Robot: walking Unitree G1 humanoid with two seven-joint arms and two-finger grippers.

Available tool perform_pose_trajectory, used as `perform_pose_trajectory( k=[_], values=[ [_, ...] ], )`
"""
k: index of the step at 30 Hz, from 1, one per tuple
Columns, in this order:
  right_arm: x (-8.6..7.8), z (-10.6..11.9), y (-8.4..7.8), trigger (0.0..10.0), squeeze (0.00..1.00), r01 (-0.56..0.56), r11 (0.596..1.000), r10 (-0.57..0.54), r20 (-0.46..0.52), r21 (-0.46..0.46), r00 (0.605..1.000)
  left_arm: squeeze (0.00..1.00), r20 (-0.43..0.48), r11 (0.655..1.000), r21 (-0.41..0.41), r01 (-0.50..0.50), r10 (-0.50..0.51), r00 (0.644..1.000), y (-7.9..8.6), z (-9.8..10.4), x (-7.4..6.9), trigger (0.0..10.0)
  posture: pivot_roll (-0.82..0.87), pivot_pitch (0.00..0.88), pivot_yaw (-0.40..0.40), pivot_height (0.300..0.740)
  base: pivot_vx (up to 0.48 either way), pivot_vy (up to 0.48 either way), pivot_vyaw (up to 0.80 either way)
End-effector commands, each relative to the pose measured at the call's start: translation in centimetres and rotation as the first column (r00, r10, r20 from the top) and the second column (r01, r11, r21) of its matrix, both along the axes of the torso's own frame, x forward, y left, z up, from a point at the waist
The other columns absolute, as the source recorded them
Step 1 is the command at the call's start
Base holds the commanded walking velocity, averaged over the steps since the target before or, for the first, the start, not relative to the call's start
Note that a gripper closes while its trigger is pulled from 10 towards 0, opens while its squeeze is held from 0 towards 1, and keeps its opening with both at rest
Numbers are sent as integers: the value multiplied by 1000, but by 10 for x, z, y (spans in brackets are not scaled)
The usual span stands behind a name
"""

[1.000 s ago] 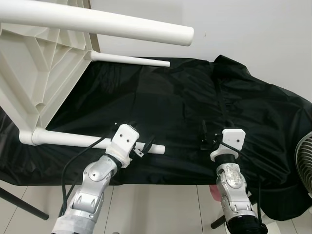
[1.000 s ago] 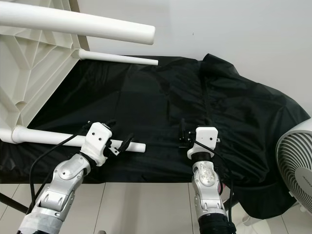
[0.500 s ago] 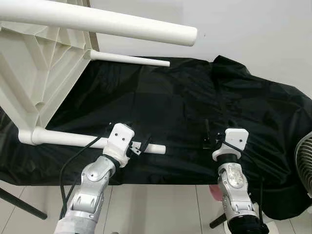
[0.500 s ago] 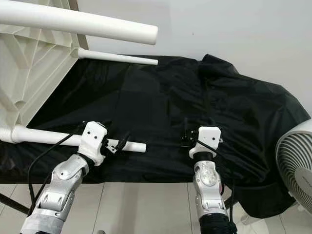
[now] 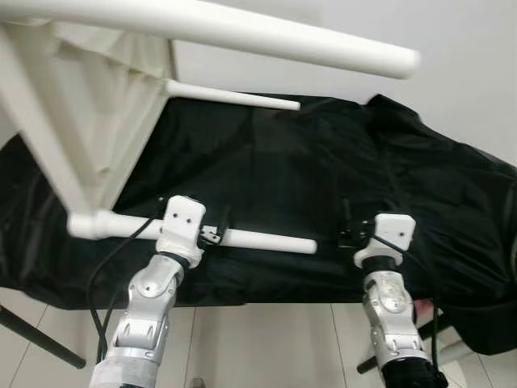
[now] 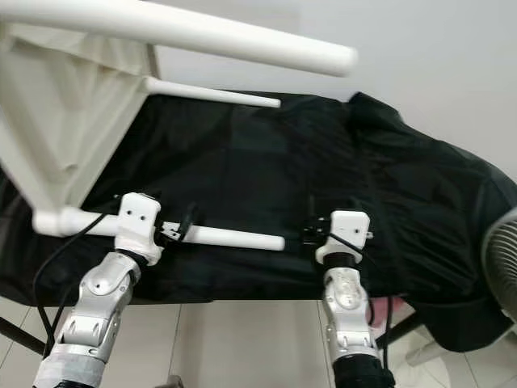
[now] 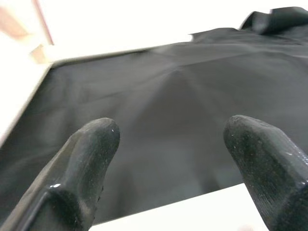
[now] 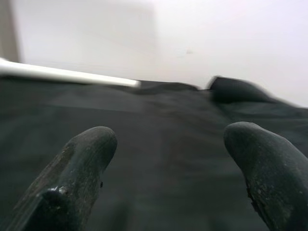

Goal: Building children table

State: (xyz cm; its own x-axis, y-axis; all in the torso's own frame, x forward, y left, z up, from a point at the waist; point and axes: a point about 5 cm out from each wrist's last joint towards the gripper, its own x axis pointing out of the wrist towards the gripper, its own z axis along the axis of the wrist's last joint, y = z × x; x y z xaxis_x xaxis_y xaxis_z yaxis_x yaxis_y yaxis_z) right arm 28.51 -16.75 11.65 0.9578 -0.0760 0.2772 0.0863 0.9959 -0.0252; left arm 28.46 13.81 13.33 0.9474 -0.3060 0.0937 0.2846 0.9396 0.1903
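1. Black cloth (image 5: 339, 170) is covering the desk; the white children table (image 5: 81, 121) is being tipped on its side at the left edge, looking light, stiff and smooth.
2. A near leg (image 6: 234, 238) is being offered as the hold beside the left gripper (image 6: 187, 226).
3. Left gripper fingers (image 7: 82, 168) are being held apart, empty.
4. The right gripper (image 8: 168, 163) is being kept spread, empty.

Two arms, each built of silver-grey metallic segments with rounded joint housings and visible fastener points along the forearm. Each wrist ends in a white, boxy plastic housing with rounded corners. Left gripper (image 5: 216, 235): two long black fingers (image 7: 82, 178), matte, blunt rounded tips, surface slightly scuffed with faint glossy spots. Right gripper (image 5: 346, 230): same pattern, black fingers (image 8: 79, 168) with fine pale speckling on the rubbery surface. A black cable loops from the left wrist housing down along the forearm. Thinner black cables run along the right forearm to a dark collar at its lower end
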Motion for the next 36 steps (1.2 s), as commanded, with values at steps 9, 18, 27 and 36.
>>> perform_pose_trajectory(
  k=[9,18,27,36],
  values=[
    [0,-1,1,10000,0,-12,1000,12,-7,-14,1000,0,18,998,52,-32,31,999,2,0,0,10000,34,9,-52,740,0,0,0],
    [-1,-3,2,10000,0,-16,1000,16,-11,-22,1000,0,18,996,87,14,-16,1000,-6,-2,-6,10000,39,4,-57,740,0,0,0],
    [-13,-1,1,10000,0,4,995,-2,13,-95,1000,0,-30,979,86,184,-182,983,-13,-4,-33,10000,51,18,-65,740,0,0,0],
    [-23,9,-8,10000,0,50,988,-38,85,-146,996,0,-88,959,91,269,-261,961,-14,-7,-54,10000,59,28,-66,740,0,0,0]
  ],
)
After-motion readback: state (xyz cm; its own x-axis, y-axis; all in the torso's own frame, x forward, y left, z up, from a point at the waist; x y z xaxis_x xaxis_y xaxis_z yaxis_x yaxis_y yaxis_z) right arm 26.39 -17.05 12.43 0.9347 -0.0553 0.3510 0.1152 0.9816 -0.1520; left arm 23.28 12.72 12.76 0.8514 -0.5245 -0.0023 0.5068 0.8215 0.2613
